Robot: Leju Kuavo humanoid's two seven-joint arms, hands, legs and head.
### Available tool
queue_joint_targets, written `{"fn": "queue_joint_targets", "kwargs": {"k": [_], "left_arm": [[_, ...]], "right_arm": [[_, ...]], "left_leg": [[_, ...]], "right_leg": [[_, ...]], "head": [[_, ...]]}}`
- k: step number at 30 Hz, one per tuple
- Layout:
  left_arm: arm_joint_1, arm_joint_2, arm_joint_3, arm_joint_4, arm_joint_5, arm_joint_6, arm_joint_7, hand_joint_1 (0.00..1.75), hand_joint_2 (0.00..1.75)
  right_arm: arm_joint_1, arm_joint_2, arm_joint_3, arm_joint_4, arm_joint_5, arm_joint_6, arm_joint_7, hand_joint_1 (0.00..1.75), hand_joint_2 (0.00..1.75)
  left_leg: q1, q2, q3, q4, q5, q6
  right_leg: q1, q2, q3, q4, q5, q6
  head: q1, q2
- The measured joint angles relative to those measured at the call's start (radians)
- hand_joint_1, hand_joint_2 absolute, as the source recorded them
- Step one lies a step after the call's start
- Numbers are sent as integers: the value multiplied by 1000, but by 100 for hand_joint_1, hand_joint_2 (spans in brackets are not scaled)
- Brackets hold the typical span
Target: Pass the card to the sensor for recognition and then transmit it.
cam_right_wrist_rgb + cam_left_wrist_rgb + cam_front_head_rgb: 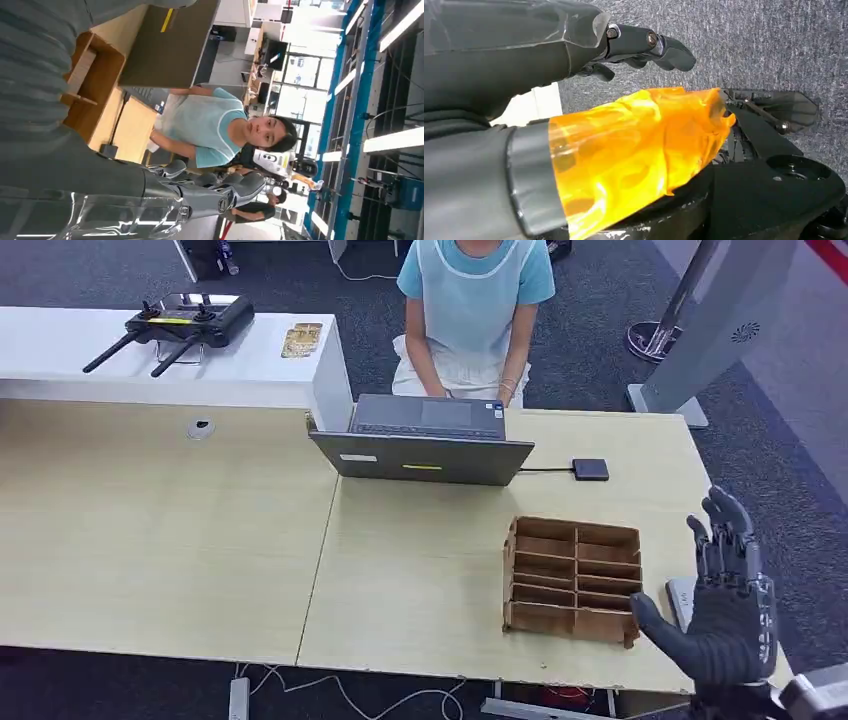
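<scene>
Pale wooden desk (160,540) with a divided cardboard organizer (573,580), a grey laptop (425,443) and a small black sensor (590,469).
Right hand (725,590) rises upright just beside the organizer, fingers spread, holding nothing. Left hand (574,65) hangs over carpet, fingers loosely extended, empty. A white card (681,602) lies partly hidden behind the right hand.

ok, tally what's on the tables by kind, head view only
Laptop: 1
Small black sensor box, cabled to the laptop: 1
Brown compartment organizer: 1
Black remote controller with antennas: 1
Yellowish cards on the white counter: 1 small pile, count unclear
White item partly behind the right hand: 1
Total: 6
</scene>
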Motion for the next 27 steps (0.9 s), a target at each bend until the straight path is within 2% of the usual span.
{"fn": "queue_joint_targets", "kwargs": {"k": [9, 14, 21, 27], "left_arm": [[0, 0, 6, 0, 0, 3, 0, 0, 0], [0, -1, 6, 0, 0, 6, -2, 0, 0], [0, -5, 6, 0, 0, 3, -7, 0, 0], [2, -8, 6, 0, -2, 3, 18, 0, 0]], "right_arm": [[9, 3, 2, -3, 26, -11, -4, 0, 175], [33, 6, 11, -13, 160, -99, -5, 0, 175], [51, 5, 65, -13, 335, -177, 19, 0, 175], [68, -39, 146, -13, 492, -257, 76, 0, 175]], "left_leg": [[0, 0, 0, 0, 0, 0], [0, 0, 0, 0, 0, 0], [0, 0, 0, 0, 0, 0], [0, 0, 0, 0, 0, 0]], "right_leg": [[0, 0, 0, 0, 0, 0], [0, 0, 0, 0, 0, 0], [0, 0, 0, 0, 0, 0], [0, 0, 0, 0, 0, 0]], "head": [[0, 0], [0, 0], [0, 0], [0, 0]]}}
